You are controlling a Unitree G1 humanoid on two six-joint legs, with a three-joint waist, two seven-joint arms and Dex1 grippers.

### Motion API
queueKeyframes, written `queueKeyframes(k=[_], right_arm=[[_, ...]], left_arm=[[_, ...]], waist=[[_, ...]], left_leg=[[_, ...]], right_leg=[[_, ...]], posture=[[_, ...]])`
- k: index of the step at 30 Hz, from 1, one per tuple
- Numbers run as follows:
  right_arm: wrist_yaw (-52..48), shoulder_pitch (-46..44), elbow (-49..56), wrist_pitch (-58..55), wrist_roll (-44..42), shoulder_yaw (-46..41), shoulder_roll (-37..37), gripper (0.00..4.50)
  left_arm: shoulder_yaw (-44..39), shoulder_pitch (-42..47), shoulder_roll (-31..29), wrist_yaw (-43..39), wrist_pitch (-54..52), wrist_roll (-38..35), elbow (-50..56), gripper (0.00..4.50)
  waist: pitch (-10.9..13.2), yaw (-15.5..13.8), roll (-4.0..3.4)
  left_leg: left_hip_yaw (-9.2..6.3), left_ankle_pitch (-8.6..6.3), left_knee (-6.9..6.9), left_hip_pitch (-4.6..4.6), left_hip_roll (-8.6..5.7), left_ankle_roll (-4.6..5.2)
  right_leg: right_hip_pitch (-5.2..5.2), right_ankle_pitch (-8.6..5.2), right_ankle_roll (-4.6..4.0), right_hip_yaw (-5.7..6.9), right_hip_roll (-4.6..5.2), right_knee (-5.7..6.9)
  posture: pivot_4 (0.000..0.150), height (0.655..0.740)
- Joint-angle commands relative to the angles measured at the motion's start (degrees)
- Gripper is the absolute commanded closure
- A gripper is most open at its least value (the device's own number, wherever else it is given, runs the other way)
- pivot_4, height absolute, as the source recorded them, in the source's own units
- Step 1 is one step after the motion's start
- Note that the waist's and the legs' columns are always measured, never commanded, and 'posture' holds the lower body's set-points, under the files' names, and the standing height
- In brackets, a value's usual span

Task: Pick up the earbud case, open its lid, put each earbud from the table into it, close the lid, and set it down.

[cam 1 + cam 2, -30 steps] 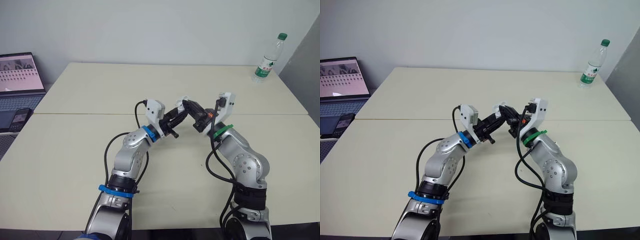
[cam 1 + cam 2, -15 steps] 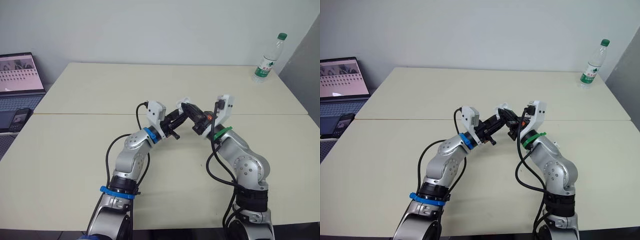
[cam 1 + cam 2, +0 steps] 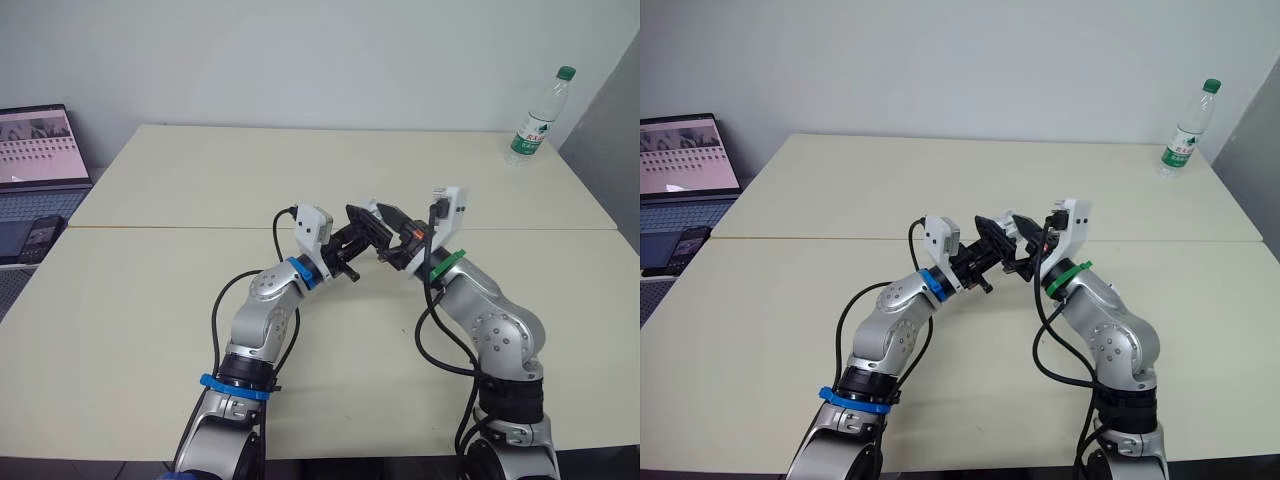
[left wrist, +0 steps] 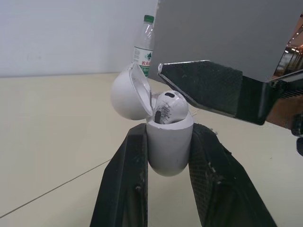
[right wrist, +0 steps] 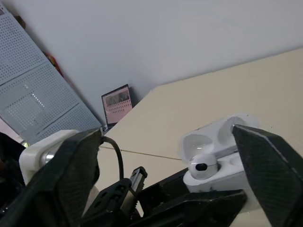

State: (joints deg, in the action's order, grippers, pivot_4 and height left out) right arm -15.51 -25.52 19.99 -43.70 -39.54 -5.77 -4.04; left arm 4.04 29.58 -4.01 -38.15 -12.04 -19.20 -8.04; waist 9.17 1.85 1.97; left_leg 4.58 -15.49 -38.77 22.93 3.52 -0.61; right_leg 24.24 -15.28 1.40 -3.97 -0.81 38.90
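My left gripper (image 4: 169,136) is shut on the white earbud case (image 4: 169,147), holding it upright above the middle of the table. The lid (image 4: 131,93) is swung open. One white earbud (image 4: 169,108) sits in the case's mouth, standing a little proud of the rim. My right gripper (image 5: 165,135) stands open around the case from the opposite side, with one black finger (image 4: 208,85) just above the earbud and nothing between its fingers. In the head views the two grippers meet at the case (image 3: 372,210).
A plastic water bottle (image 3: 535,115) stands at the far right corner of the cream table (image 3: 300,170). A laptop (image 3: 35,150) and a phone (image 3: 38,235) lie off the table's left side.
My right gripper has gone from shut to wide open at the case, and the earbud now rests in the case. The left arm has kept its hold and barely moved.
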Motion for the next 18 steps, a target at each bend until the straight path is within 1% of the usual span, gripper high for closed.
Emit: queueKeyframes(k=[1, 2, 4, 7, 9, 11, 14, 18], right_arm=[[-3.6, -1.3, 2.5, 0.5, -1.9, -2.6, -5.3, 0.04], [-5.1, -1.8, 2.2, -0.6, -1.9, -3.1, -8.5, 0.04], [-6.7, -3.1, 0.7, -6.4, -3.6, -4.3, -15.1, 0.04], [-11.0, -4.7, -3.5, -10.6, -2.6, -5.3, -26.5, 0.04], [-15.1, -4.7, -6.7, -12.9, -0.2, -3.2, -34.5, 0.04], [-17.4, -4.6, -10.3, -16.2, 1.7, -0.3, -40.4, 0.04], [-18.3, -4.8, -14.8, -15.7, 6.1, 3.5, -43.7, 0.04], [-19.1, -4.5, -19.8, -13.1, 11.2, 7.6, -43.5, 0.04]], left_arm=[[-0.2, 0.8, 0.2, -0.6, 1.5, -1.2, 3.7, 3.69], [-0.4, 0.7, 0.0, -0.6, 1.5, -1.2, 3.8, 3.69], [-0.5, 0.5, -0.4, -0.7, 1.5, -1.2, 3.9, 3.69], [-0.6, 0.0, -1.2, -0.7, 1.5, -1.1, 4.3, 3.69], [-0.9, -0.4, -1.5, -0.6, 1.3, -1.4, 4.5, 3.69], [-0.9, -1.0, -1.8, -0.6, 1.3, -1.3, 4.5, 3.69], [-0.6, -1.6, -1.9, -0.7, 1.4, -1.2, 4.8, 3.69], [-0.6, -1.8, -1.9, -0.1, 1.3, -1.1, 5.2, 3.69]], waist=[[0.0, 0.0, 0.00], [0.0, 0.0, 0.00], [0.0, 0.0, -0.01], [0.0, 0.0, 0.00], [0.0, 0.0, 0.00], [0.0, 0.0, 0.00], [0.0, 0.2, 0.00], [0.0, 0.1, 0.00]], left_leg=[[0.00, 0.00, 0.00, 0.01, 0.00, 0.00], [0.00, 0.00, 0.01, 0.01, 0.00, 0.00], [0.02, 0.00, 0.01, 0.01, -0.02, 0.00], [0.03, 0.00, 0.02, 0.00, -0.02, 0.01], [0.00, 0.00, 0.03, -0.01, -0.02, 0.01], [0.01, -0.01, 0.07, -0.01, -0.02, 0.02], [0.03, -0.01, 0.10, -0.02, 0.01, 0.03], [0.01, -0.01, 0.10, -0.01, 0.01, 0.02]], right_leg=[[0.00, 0.00, 0.00, 0.00, 0.00, -0.02], [0.00, 0.00, 0.00, -0.01, 0.00, -0.03], [0.00, 0.00, 0.00, 0.00, 0.01, -0.03], [-0.01, 0.01, 0.01, -0.02, 0.02, -0.05], [-0.02, 0.01, 0.01, -0.05, 0.01, -0.07], [-0.02, 0.00, 0.01, -0.10, 0.01, -0.13], [-0.01, 0.00, 0.01, -0.14, -0.02, -0.17], [0.00, 0.00, 0.02, -0.15, -0.03, -0.14]], posture=[[0.150, 0.7362], [0.150, 0.7362], [0.150, 0.7362], [0.150, 0.7362], [0.150, 0.7362], [0.150, 0.7362], [0.150, 0.7362], [0.150, 0.7362]])
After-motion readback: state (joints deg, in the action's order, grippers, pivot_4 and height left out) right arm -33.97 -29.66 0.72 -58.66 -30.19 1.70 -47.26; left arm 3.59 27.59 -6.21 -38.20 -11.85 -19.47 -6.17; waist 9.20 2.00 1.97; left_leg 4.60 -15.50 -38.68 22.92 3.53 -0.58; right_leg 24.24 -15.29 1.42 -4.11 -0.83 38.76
